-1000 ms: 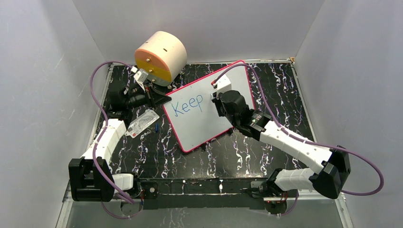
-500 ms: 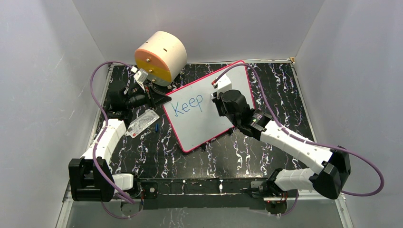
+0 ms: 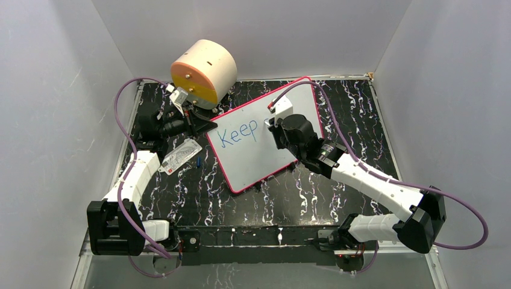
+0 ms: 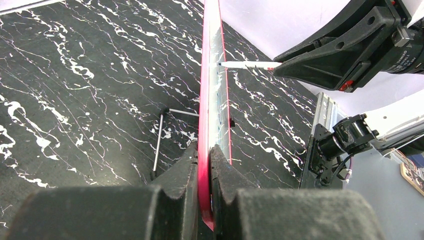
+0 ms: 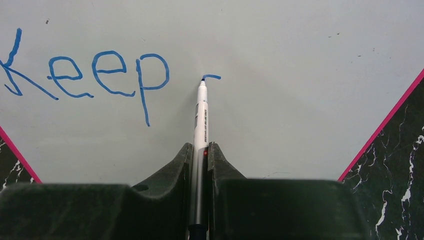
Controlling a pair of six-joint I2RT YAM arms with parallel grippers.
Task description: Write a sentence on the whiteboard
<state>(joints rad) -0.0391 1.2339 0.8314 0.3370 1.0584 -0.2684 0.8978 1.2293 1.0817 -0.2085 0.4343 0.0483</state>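
The whiteboard (image 3: 259, 156), white with a pink-red border, stands propped up on the dark marbled table. My left gripper (image 3: 208, 125) is shut on its left corner; in the left wrist view the red edge (image 4: 206, 125) runs between the jaws of that gripper (image 4: 204, 150). The sentence (image 5: 85, 75) reads "Keep" in blue, and a short new stroke (image 5: 212, 76) curves beside it. My right gripper (image 5: 200, 147) is shut on a white marker (image 5: 201, 115), its tip touching the board at that stroke. From above, that right gripper (image 3: 269, 122) sits over the board's upper middle.
A cream and orange cylinder (image 3: 203, 71) stands at the back left, close behind my left wrist. A small white printed card (image 3: 179, 158) and a little blue cap (image 3: 199, 162) lie left of the board. A thin metal rod (image 4: 158, 142) is part of the board's stand.
The right gripper has crept slightly left along the board with the marker. The left arm and the board have stayed put.
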